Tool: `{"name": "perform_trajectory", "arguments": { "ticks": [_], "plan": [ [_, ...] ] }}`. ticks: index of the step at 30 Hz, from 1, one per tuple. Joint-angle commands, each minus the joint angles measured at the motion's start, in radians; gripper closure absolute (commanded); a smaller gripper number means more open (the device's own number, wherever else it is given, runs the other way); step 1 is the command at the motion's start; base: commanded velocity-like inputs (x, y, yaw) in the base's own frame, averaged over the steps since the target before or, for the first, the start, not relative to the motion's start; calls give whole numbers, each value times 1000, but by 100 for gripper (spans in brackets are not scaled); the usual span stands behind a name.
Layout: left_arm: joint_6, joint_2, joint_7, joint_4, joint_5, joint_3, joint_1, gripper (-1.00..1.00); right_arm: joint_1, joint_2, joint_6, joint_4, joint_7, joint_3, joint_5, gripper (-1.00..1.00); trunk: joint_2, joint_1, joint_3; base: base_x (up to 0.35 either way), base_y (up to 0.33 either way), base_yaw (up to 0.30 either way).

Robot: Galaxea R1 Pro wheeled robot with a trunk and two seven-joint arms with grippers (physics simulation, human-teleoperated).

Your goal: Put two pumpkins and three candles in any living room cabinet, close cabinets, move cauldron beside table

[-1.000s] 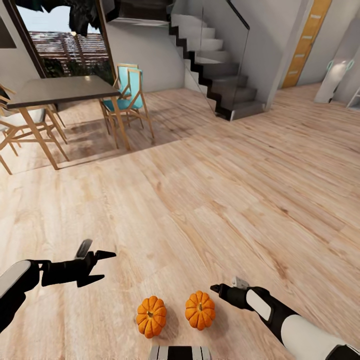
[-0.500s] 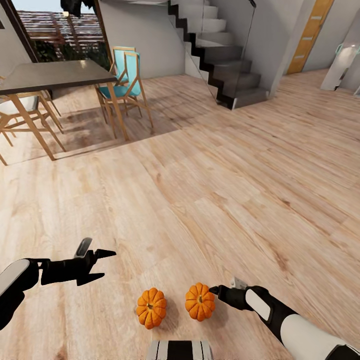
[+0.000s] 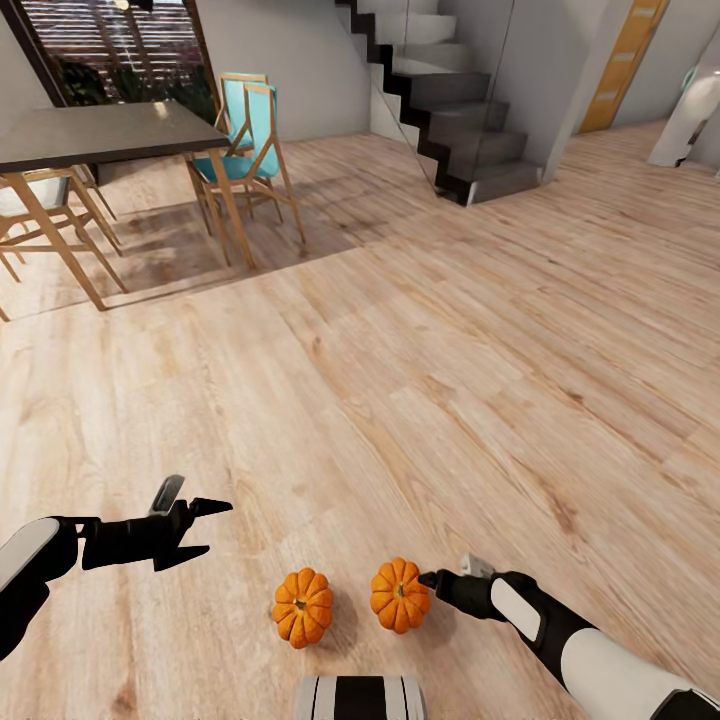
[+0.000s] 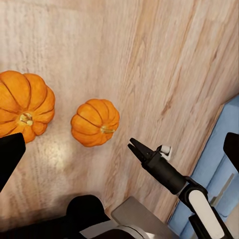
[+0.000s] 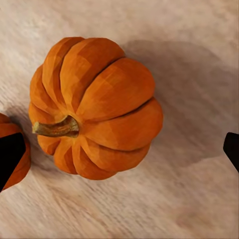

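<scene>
2 orange pumpkins sit side by side on the wooden floor just before the robot, the right tool spread wide beside one to grasp it, the left tool hovering open, empty.

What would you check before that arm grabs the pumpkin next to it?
1. Right pumpkin sits on the floor, stem sideways: ok.
2. Right pincer is open, fingers wide apart in its wrist view: ok.
3. Right pincer lined up: its tip is beside the pumpkin, whether touching cannot tell.
4. Left pumpkin stands apart from its neighbour: ok.
5. Left pincer is open and away from both pumpkins: ok.
6. Cabinet to put them in: cannot tell.
</scene>
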Motion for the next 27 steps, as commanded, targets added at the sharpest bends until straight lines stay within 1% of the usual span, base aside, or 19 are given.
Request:
{"name": "perform_trajectory", "arguments": {
  "ticks": [1, 12, 23, 27],
  "plan": [
    [0, 1, 10, -1, 11, -1, -1, -100, -1, -1, 2, -1, 2, 4, -1, -100, 0, 0, -1, 0, 0, 0],
    [0, 1, 10, -1, 11, -1, -1, -100, -1, -2, -34, -4, 13, 5, -1, -100, 0, 0, -1, 0, 0, 0],
    [0, 1, 10, -1, 11, -1, -1, -100, -1, -2, -45, -4, 13, 5, 0, -100, -3, 5, -43, 0, 0, 0],
    [0, 1, 10, -2, 11, -1, 0, -100, -1, -2, -47, -4, 13, 5, 0, -100, -3, 5, -43, 0, 0, 0]
  ]
}}
